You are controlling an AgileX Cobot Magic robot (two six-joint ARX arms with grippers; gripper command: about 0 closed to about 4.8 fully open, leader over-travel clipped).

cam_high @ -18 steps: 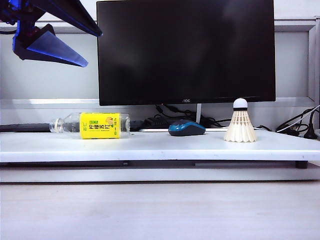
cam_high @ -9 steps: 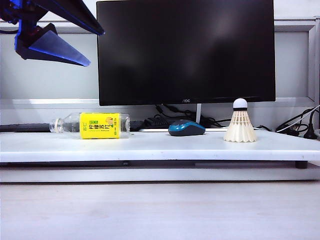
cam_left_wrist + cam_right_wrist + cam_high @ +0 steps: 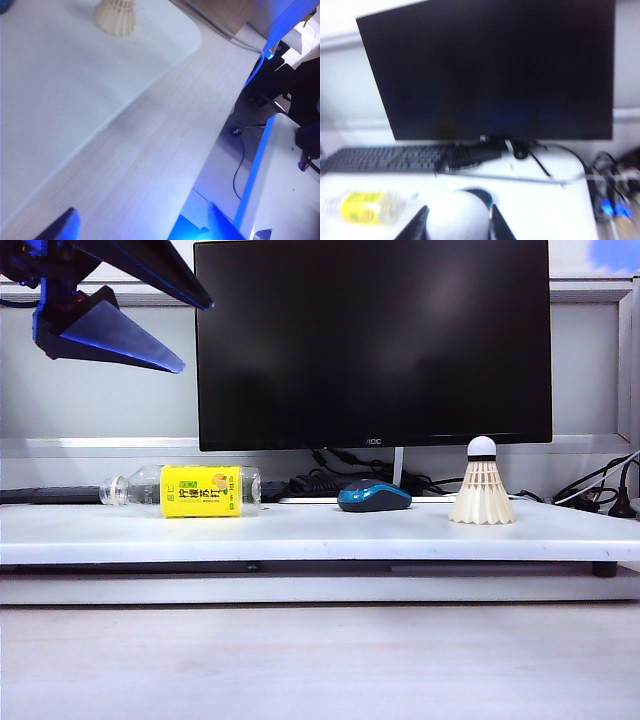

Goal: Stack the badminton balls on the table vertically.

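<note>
Left gripper [image 3: 150, 315] hangs wide open, empty, high over the desk [image 3: 300, 535]; right gripper [image 3: 457, 225] clasps a shuttlecock [image 3: 459, 217].

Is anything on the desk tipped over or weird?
Yes. The bottle with the yellow label lies on its side on the white table, left of the mouse. The shuttlecock stands upright, cork tip up, looking fine.

Looks like an office desk setup — big black monitor [image 3: 372, 340] on a white table [image 3: 300, 533], keyboard [image 3: 385, 158] tucked behind, blue-black mouse [image 3: 374, 496], tangle of cables [image 3: 590, 495] along the wall — plain cubicle-style panel behind.
</note>
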